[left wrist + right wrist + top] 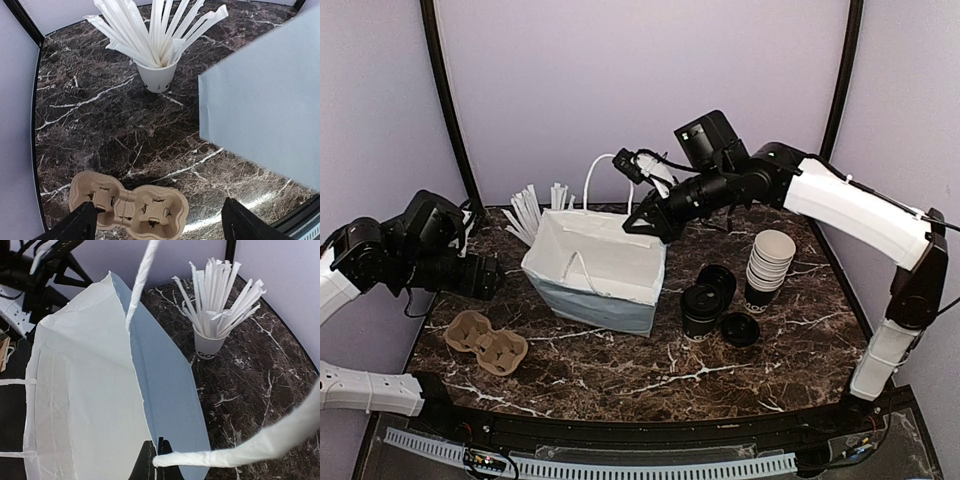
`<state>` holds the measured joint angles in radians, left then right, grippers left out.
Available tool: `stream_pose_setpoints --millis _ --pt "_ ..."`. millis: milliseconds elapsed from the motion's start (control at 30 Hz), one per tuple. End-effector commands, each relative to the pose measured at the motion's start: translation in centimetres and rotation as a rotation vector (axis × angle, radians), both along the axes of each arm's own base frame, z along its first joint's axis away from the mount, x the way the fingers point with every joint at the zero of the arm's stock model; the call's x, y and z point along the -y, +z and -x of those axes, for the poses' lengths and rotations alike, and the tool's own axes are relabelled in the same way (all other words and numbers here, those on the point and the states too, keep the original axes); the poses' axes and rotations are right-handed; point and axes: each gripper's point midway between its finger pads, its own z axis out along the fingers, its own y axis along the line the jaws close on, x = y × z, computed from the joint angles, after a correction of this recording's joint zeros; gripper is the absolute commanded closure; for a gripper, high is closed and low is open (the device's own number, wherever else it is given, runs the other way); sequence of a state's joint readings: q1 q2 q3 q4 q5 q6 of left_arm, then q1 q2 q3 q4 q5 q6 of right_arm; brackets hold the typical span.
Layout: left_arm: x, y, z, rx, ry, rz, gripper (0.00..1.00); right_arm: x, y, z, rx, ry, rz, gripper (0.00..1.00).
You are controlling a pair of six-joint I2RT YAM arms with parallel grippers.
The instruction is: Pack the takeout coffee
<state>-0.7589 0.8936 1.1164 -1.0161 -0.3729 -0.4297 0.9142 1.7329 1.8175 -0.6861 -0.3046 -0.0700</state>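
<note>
The takeout coffee (700,310), a short dark cup under a black lid, stands on the marble table right of the white paper bag (595,268); a second lidded dark cup (719,282) sits just behind it. My right gripper (646,226) is shut on the bag's far rim (150,440), its fingertips (148,462) pinching the paper beside a twisted handle (240,452). The bag (90,405) is open and shows nothing inside. At the far left my left gripper (488,278) is open and holds nothing (160,227), above a brown cardboard cup carrier (130,207). The bag's side (270,110) is to its right.
A stack of lidless white-rimmed cups (770,262) and a loose black lid (740,328) sit right of the coffees. A white cup of wrapped straws (535,212) (159,75) (210,342) stands behind the bag. The carrier (486,342) lies front left. Purple walls enclose the table.
</note>
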Motion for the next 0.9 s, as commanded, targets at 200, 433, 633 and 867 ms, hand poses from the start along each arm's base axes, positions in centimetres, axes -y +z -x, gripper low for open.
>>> stream_pose_setpoints --millis 200,433,633,867 --pt "-1.5 -5.4 2.7 -0.316 0.069 -0.094 0.17 0.2 -0.3 6.5 0.0 0.281 -0.021 1.0" --pt "-0.1 -11.6 5.1 -0.59 -0.02 -0.012 0.32 0.7 -0.6 7.8 0.006 0.328 -0.008 1.0" --pt "2.4 -14.9 5.2 -0.649 -0.117 0.066 0.58 1.4 -0.7 8.9 0.017 0.372 -0.004 1.0" --pt "2.1 -17.0 3.8 -0.692 -0.059 -0.014 0.7 1.8 -1.5 9.9 0.031 0.416 0.023 1.0"
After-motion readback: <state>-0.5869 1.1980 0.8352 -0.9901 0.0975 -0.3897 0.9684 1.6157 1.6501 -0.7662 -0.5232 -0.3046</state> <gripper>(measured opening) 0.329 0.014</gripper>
